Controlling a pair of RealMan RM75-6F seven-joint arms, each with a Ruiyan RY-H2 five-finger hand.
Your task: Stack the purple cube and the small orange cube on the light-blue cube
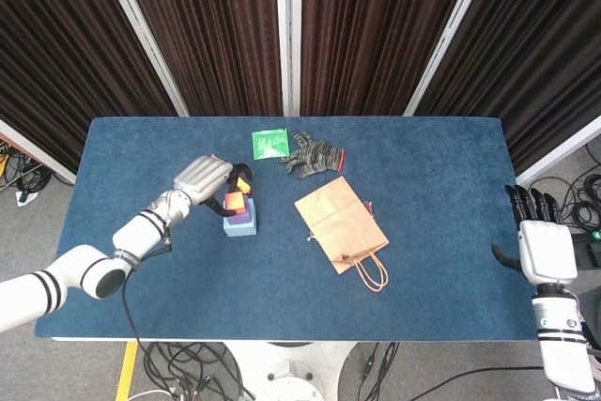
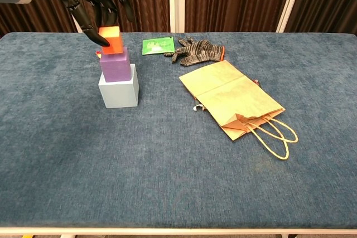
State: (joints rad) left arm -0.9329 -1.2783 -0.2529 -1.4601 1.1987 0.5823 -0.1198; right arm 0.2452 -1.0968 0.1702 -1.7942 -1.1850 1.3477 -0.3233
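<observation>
Down at the near right corner, off the edge of the blue table (image 1: 441,260): right hand (image 1: 537,249), holding nothing, black fingers (image 1: 531,204) straight, a little apart, pointing away toward the curtains. Not seen in the chest view.

Well off to the left of those fingers, flat on the table: brown paper bag (image 2: 234,98), handles (image 2: 273,136) toward the near side.

Farther left, the stack. At the bottom, light-blue cube (image 2: 118,92) on the table. On top of it, purple cube (image 2: 114,63), smaller, sitting toward the front of the blue one. On top of that, small orange cube (image 2: 110,40), right above the purple one and about touching it; hard to tell if fully resting yet.

Left hand (image 2: 96,1) over the stack, reaching in from the left. Dark fingers (image 2: 92,29) clamped on the small orange cube: one pressed on its left side, the rest curled down behind and over it. In the head view, left hand (image 1: 205,176) covering part of the stack, orange cube (image 1: 233,202) peeking out under the fingertips.

Just behind those fingers, a bit of something yellow and red (image 1: 243,182), mostly hidden.

Beyond, toward the far edge: green packet (image 2: 157,45) lying flat, and just to its right a grey knit glove (image 2: 196,51) with a red cuff.

At the very back, dark curtains (image 1: 376,25).
</observation>
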